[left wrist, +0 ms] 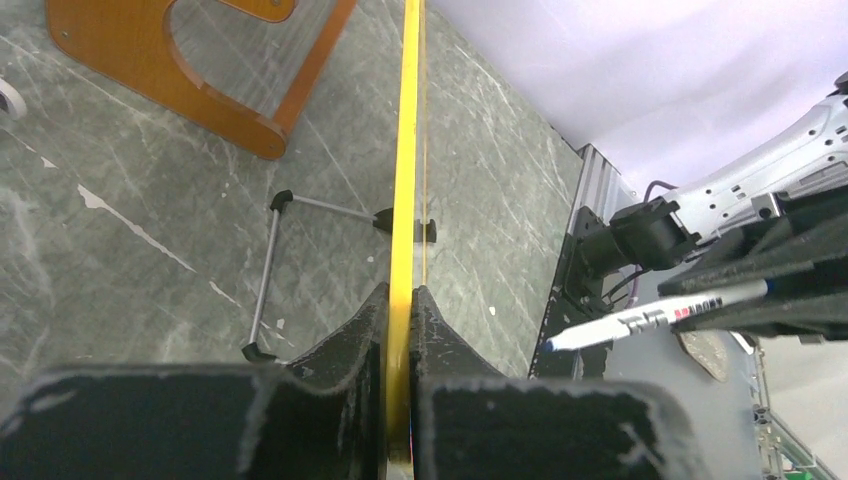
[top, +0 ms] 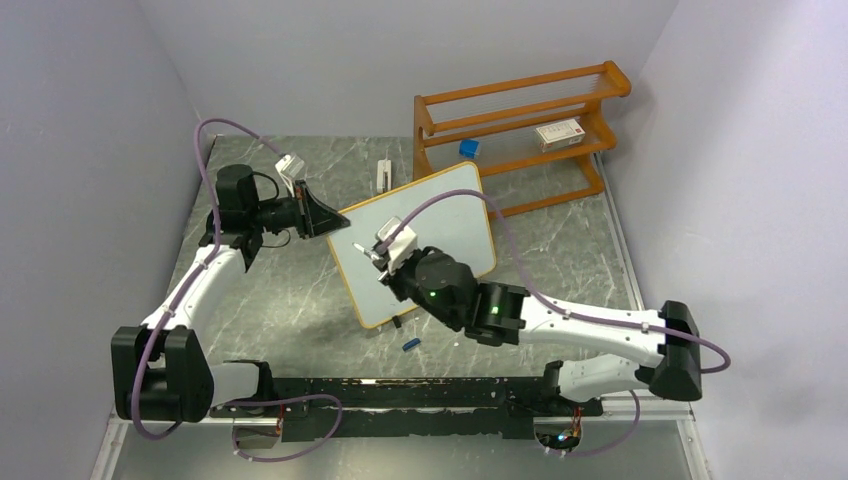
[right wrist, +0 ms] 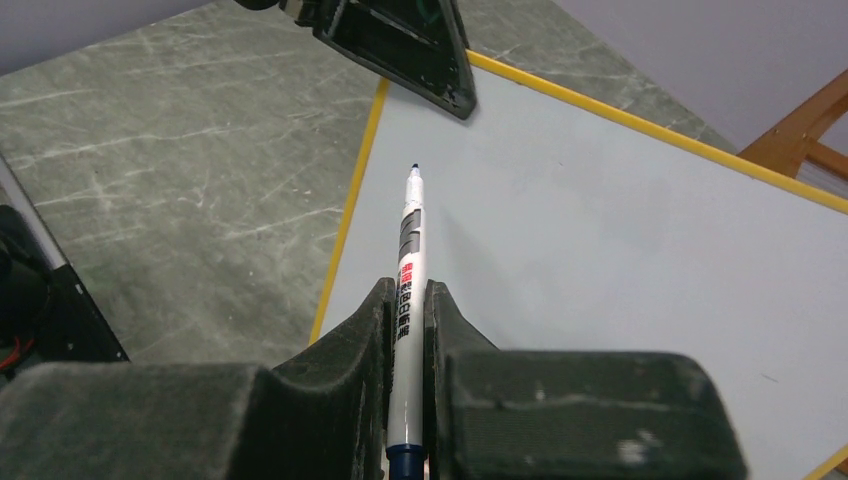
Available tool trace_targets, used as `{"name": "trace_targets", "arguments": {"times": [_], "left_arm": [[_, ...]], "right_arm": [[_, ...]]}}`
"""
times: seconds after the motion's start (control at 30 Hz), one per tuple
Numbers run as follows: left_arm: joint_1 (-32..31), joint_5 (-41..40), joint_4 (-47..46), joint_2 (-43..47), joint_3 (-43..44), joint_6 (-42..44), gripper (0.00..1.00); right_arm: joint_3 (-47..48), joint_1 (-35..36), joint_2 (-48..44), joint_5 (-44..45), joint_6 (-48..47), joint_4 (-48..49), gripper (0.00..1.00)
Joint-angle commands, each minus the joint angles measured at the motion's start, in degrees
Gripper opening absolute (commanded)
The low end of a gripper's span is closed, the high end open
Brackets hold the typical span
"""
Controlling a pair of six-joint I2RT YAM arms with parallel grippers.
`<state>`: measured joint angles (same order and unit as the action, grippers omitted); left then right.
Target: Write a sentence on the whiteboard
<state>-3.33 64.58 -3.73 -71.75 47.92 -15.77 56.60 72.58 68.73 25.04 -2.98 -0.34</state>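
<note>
Nearest me, just past the arm bases, a small blue cap (top: 410, 344) lies on the grey marbled tabletop (top: 280, 320), close to the near corner of the whiteboard (top: 440, 215).

The right fingers (right wrist: 385, 300) are pinching a white marker (right wrist: 410, 250) by its barrel. It points forward over the board's white face, tip toward the corner on my left. From the left wrist camera the tip looks to sit well clear of the surface, not touching it. The part of the face that the right wrist camera shows is plain white.

The board sits in the middle of the tabletop, turned at an angle to the table's edges. It leans on a thin wire stand (left wrist: 265, 270) with black feet.

The left fingers (left wrist: 383, 305) are pressed onto the board's yellow frame at its left side, one on each face, gripping the edge. In the right wrist camera they sit just beyond the marker tip.

Behind the board, a small white object (top: 384, 173) stands on the tabletop; it is too small to identify.

Farthest off, an orange wooden shelf rack (top: 520, 130) stands at the back right. On it are a small white box (top: 559, 133) and a blue item (top: 469, 148).
</note>
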Motion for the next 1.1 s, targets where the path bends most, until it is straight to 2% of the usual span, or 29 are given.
{"name": "trace_targets", "arguments": {"times": [0.0,0.27,0.43,0.73,1.07], "left_arm": [[-1.24,-1.14,3.40,0.98,0.16,3.54,0.05],[-1.41,-1.92,3.64,1.51,0.40,4.30,0.05],[-1.41,-2.08,3.64,1.66,0.51,4.32,0.05],[-1.42,-2.66,5.15,2.09,0.68,4.74,0.05],[-1.48,-2.61,4.71,1.96,0.59,4.36,0.05]], "right_arm": [[4.77,2.90,4.60,7.97,-1.82,2.27,0.00],[13.24,6.97,13.33,16.43,-1.30,-3.07,0.00],[19.13,9.00,18.38,21.70,1.80,-10.65,0.00],[26.59,9.07,23.52,25.01,6.63,-19.17,0.00],[28.97,8.95,25.17,24.52,6.64,-20.06,0.00]]}}
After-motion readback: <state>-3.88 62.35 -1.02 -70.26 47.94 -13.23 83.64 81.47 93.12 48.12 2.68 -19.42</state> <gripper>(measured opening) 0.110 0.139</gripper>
